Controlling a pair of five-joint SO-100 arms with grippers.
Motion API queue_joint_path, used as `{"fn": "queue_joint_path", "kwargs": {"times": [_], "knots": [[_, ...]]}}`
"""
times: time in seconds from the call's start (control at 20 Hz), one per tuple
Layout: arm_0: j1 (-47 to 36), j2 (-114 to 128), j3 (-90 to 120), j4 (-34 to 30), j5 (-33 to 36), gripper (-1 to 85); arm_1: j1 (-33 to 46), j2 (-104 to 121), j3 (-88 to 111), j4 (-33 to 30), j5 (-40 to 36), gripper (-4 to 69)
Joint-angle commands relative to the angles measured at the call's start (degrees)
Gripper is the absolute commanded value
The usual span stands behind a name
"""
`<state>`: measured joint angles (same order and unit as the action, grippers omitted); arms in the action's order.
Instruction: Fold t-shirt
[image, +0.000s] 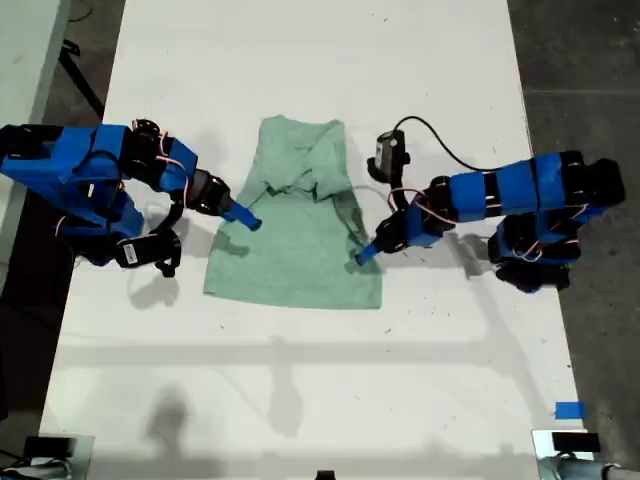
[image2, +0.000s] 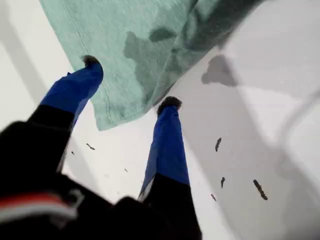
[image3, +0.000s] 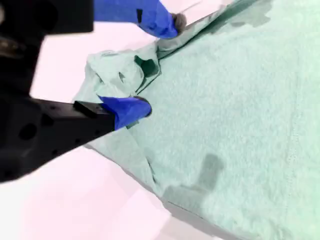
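My first tool (image2: 130, 82) is hanging released, its two blue fingers spread and not pinching anything. One fingertip (image2: 90, 62) is hovering over the cloth just inside a stitched edge. The other is sitting right at the neighbouring edge, so a corner of the t-shirt (image: 295, 250) is lying under the gap. In the exterior view this is the arm reaching in from the right, its tip over the shirt's right edge.

My second tool (image3: 150, 65) is also standing released, fingers wide. They are bracketing a rumpled bunch of cloth at the shirt's border without squeezing it. In the exterior view this arm is coming in from the left, its tip above the shirt's left side.

The shirt is lying mid-desk (image: 320, 380) between the two arms. Its upper part is looking narrower and creased, as if the sleeves are already turned inward, and the lower hem is lying flat and wider toward the exterior view's bottom.

I am reading this as the grasp-setting step before a fold: both tools are positioned at opposite edges and neither is gripping. Next I am expecting to lower each tool until one finger slides under the cloth, then clamp on both sides together. The risk I am watching is the second tool catching only the top layer of that bunch, or the first closing past its corner onto bare desk.
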<state>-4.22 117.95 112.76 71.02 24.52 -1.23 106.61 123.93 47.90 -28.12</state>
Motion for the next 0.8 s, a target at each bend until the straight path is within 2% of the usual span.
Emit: {"fn": "queue_joint_path", "kwargs": {"times": [0.0,0.3,0.35,0.45,0.55,0.65,0.75], "knots": [[0.62,0.35,-0.35,-1.23,-0.7,25.5,-0.44,-1.23,0.62,-5.98,0.97,27.4],[0.18,0.35,0.26,-1.32,-0.7,25.0,0.44,-4.13,6.68,-12.13,3.52,20.8],[0.18,0.35,0.26,-1.41,-0.7,25.0,0.44,-4.57,6.94,-12.57,3.87,17.8],[0.0,0.35,0.26,-1.49,-0.7,24.9,0.26,-5.45,6.94,-13.18,4.39,4.9],[-0.09,0.35,0.26,-1.49,-0.7,24.8,-0.09,-4.92,6.77,-13.1,4.39,-1.1],[-0.09,0.35,0.26,-1.58,-0.7,24.7,-0.62,-3.87,4.57,-8.7,5.01,-1.3],[0.09,0.35,0.35,-1.85,-0.7,24.6,-1.49,-3.16,-0.26,-0.7,5.54,-1.5]]}}
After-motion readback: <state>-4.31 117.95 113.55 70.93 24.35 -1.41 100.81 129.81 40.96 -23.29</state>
